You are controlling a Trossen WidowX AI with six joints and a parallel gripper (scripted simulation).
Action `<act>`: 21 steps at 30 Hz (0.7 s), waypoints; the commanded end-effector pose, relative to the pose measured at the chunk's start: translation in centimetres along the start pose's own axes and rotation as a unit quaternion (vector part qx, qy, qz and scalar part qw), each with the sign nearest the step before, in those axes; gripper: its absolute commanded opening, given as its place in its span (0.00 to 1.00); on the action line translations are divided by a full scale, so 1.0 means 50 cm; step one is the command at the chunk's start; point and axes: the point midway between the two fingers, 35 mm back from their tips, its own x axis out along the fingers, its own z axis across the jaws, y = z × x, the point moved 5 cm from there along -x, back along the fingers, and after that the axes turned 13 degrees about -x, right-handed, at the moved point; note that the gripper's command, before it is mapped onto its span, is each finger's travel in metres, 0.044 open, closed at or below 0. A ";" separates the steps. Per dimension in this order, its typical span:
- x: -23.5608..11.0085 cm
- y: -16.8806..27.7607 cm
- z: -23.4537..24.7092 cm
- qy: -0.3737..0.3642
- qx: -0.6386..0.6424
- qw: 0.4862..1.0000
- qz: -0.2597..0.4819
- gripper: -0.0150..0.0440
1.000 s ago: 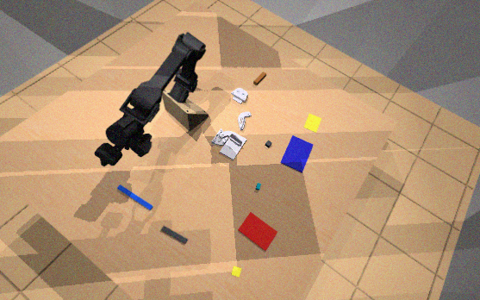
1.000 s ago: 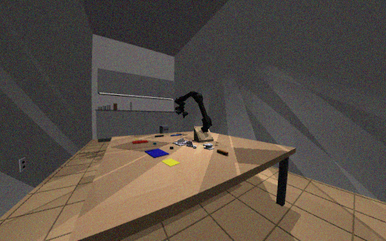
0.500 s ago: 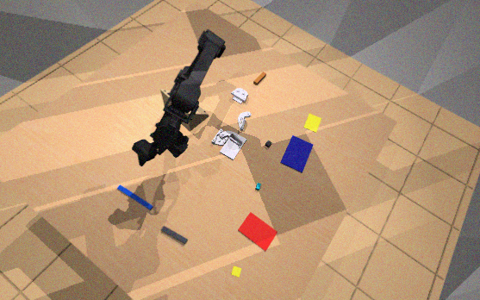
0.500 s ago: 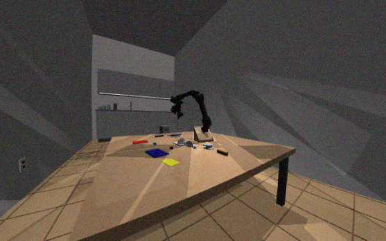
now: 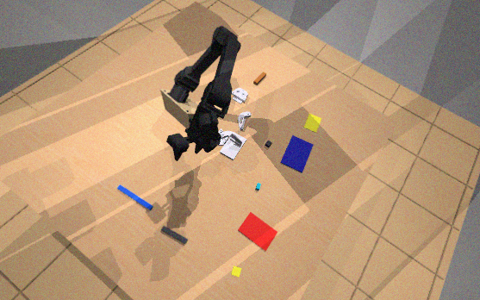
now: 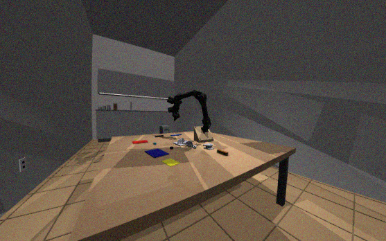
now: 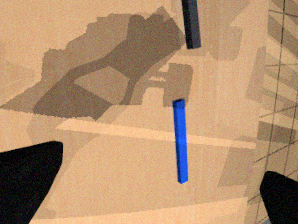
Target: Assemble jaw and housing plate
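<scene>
The black gripper is spread wide with nothing between its fingers, raised over the pale, finely grained wooden table. Seen from the top, which sets the sides here, open wood lies left of it. The wrist view shows a long, square-edged blue bar between the fingers' outlines but below them, and a shorter dark grey bar beyond its end.

Just right of the gripper is the flat white base plate, with grey and white raised parts; which pin is free is too small to tell. The curved white jaw piece lies apart on its far side, and farther off is the angular white housing plate with two dark spots, off the base. An orange-brown block lies beyond.

To the right, wood separates the base from a small black block and a flat, matte, dark blue rectangle. Nearer is a flat red rectangle, well inside the table's right edge.
</scene>
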 end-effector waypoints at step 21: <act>-0.069 -0.100 0.297 -0.110 0.205 0.972 -0.032 1.00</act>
